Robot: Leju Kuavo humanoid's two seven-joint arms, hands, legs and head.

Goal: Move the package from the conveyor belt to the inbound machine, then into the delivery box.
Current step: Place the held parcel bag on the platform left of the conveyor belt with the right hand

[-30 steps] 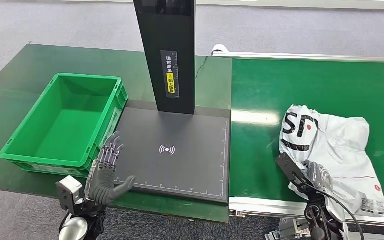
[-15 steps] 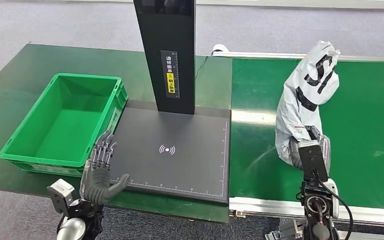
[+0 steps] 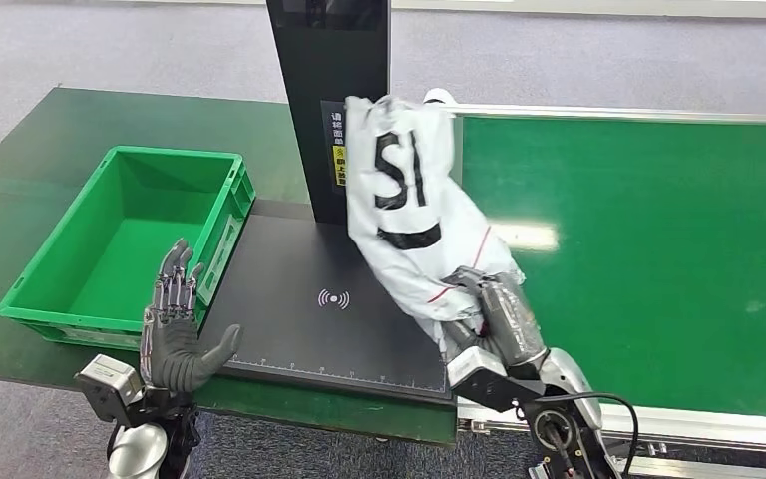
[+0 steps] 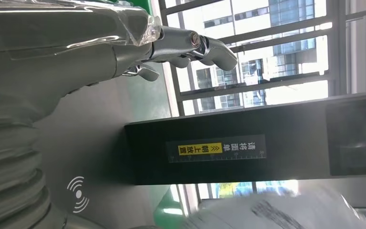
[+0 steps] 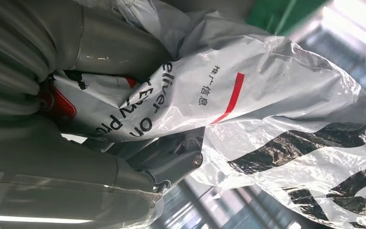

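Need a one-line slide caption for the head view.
Right hand holds the white package above the inbound machine's black plate; left hand open.

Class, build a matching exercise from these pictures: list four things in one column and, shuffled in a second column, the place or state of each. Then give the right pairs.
Things
1. white plastic courier package with black lettering
2. green plastic delivery box
3. left hand
4. right hand

States
A. holds nothing, fingers apart, at the black scanner plate's near corner
B. standing empty beside the plate
C. grips the package's lower end
D. lifted above the plate, in front of the black column

Pairs: 1-D, 2-B, 3-A, 4-C
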